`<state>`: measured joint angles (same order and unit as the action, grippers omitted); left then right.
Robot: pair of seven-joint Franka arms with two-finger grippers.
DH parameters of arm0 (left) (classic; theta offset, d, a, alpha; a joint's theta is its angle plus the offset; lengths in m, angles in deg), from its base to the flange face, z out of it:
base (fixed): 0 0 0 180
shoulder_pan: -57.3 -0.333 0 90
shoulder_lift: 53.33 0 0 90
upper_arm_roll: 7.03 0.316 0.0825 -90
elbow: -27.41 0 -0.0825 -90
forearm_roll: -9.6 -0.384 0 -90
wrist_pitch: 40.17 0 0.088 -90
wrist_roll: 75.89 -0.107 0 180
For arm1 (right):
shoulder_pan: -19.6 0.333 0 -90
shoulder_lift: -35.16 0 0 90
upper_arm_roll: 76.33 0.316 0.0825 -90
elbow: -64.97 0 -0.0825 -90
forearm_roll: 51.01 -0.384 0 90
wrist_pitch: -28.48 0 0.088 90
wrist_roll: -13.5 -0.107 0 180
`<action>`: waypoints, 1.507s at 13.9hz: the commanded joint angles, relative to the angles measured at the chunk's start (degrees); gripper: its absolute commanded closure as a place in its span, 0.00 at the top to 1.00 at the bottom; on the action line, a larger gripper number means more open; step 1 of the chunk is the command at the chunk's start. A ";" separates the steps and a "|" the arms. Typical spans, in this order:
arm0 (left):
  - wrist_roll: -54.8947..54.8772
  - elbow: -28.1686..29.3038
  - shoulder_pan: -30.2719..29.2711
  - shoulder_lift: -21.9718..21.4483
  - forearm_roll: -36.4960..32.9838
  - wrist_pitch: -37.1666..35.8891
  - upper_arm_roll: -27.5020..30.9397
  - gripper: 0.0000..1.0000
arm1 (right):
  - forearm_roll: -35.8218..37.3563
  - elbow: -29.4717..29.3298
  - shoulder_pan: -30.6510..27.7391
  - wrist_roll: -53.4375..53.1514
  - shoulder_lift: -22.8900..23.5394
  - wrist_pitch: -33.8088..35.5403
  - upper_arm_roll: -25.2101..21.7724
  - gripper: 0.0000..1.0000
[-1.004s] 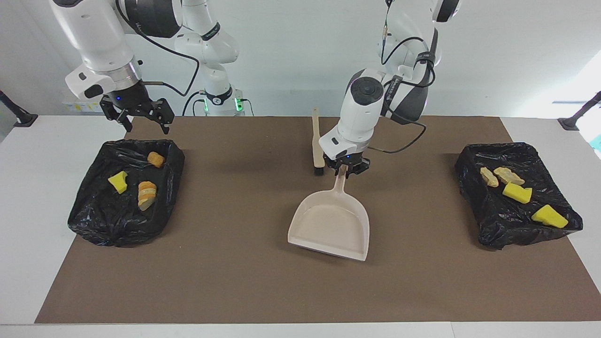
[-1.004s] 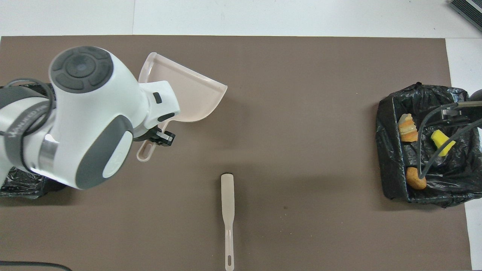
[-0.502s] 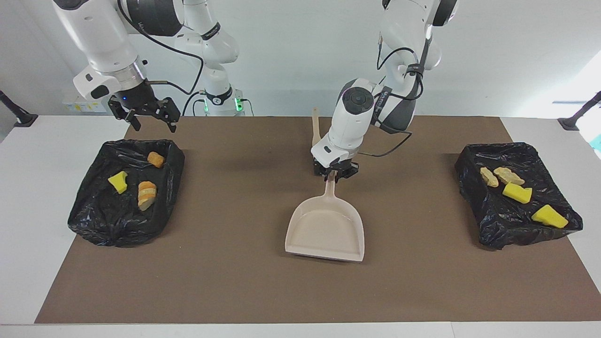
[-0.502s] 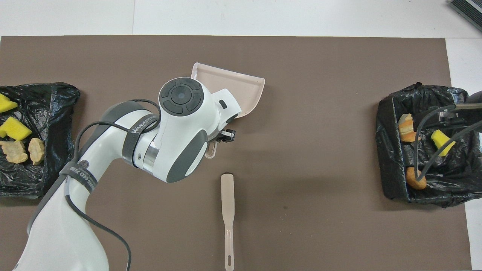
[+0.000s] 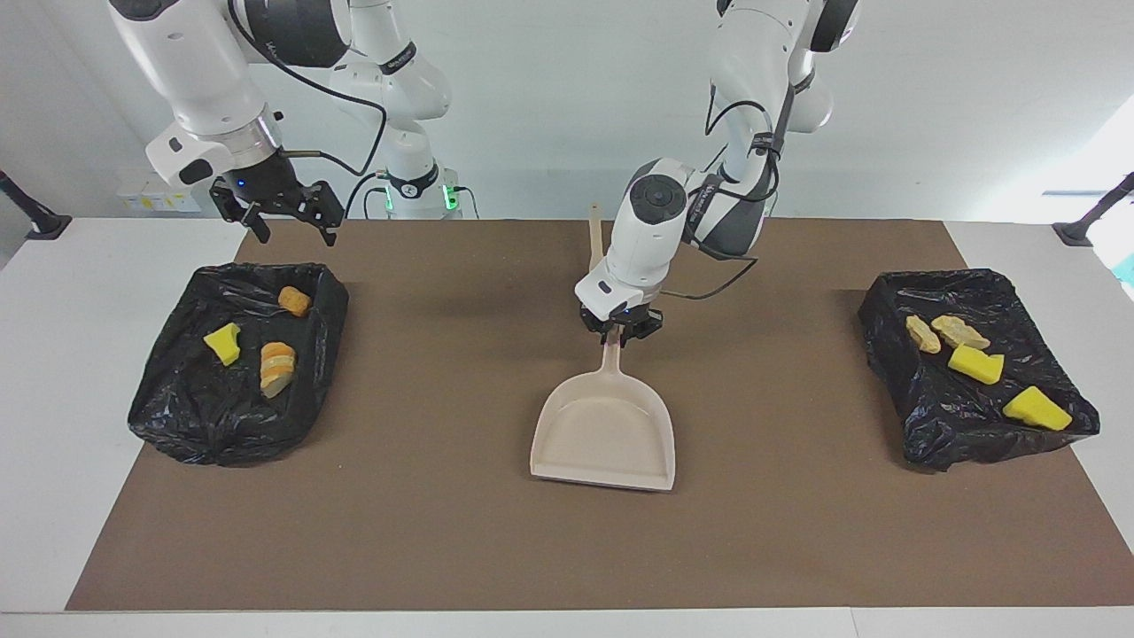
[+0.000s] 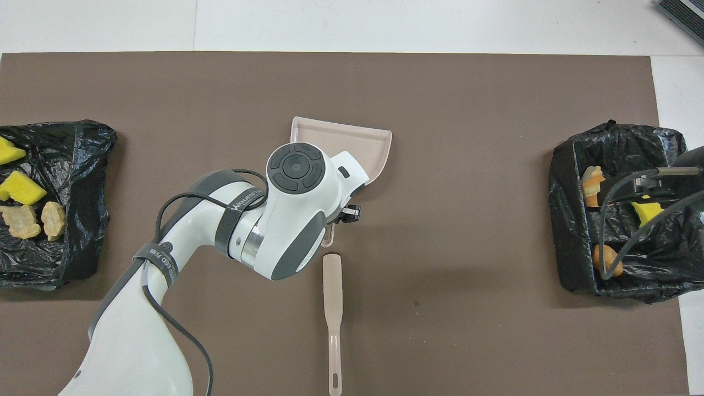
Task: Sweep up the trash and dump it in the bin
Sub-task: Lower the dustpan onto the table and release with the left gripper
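My left gripper point(image 5: 620, 335) is shut on the handle of the empty beige dustpan point(image 5: 602, 434) at the middle of the mat, its mouth pointing away from the robots. From overhead the left arm hides most of the dustpan's handle and part of its pan. The trash lies in two black-lined bins. The bin point(image 5: 221, 443) at the right arm's end holds a yellow sponge point(image 5: 222, 343) and two orange-brown lumps point(image 5: 276, 368). The bin point(image 5: 930, 443) at the left arm's end holds two yellow sponges point(image 5: 975, 363) and beige lumps point(image 5: 959, 331). My right gripper point(image 5: 276, 213) hangs open above its bin.
The beige brush point(image 6: 332, 308) lies flat on the brown mat point(image 5: 425, 532), nearer to the robots than the dustpan, its head just short of the dustpan's handle. White table point(image 5: 53, 425) borders the mat at both ends.
The left gripper has carried the dustpan from the left arm's side toward the mat's middle and turned it straighter. The right gripper has barely moved above its bin.
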<state>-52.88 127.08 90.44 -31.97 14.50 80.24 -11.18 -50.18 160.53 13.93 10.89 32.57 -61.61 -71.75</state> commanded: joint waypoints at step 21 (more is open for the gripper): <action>-23.87 0.44 -30.93 -18.99 0.02 -21.43 1.87 1.00 | -1.00 0.68 -0.39 -0.81 -0.66 -0.79 0.34 1.00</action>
<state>-73.72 125.88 62.11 -48.26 14.51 60.64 -8.70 -50.20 160.52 13.95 10.89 32.57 -61.61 -71.70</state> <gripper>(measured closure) 0.000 0.000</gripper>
